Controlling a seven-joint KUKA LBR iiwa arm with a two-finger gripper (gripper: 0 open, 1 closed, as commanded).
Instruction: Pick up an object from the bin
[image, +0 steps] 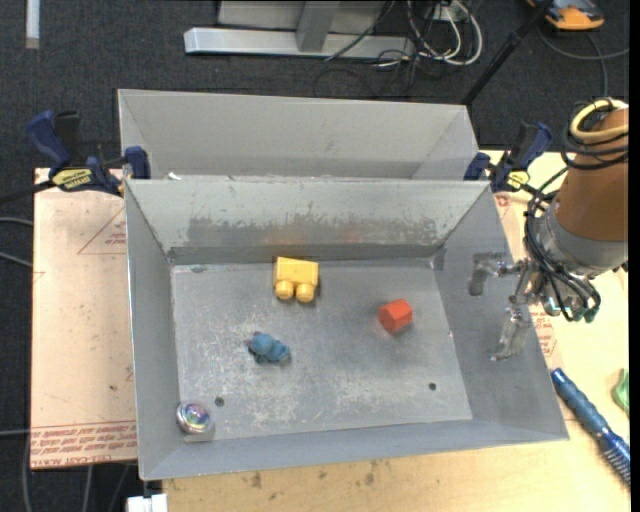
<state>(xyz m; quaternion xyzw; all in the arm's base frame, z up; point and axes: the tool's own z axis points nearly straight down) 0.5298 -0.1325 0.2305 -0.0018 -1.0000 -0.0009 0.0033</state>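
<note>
The arm comes in from the right, its orange-covered wrist (598, 205) hanging outside the bin's edge, cables looped beneath it. The gripper (497, 306) sits over the sloped right wall of the grey metal bin (300, 215), off the flat floor. Its two metal fingers are spread apart, one towards the back and one towards the front, with nothing between them: an empty, released hand.

Down on the floor, four things lie well apart from one another. Nearest the gripper is a small red cube (396, 316), right of centre and clear of the fingers. Towards the back wall sits a yellow block (296, 278) with two rounded studs facing the front. Left of centre lies a small blue lump (268, 348), shape hard to make out. In the front left corner rests a shiny round ball (195, 417).
</note>
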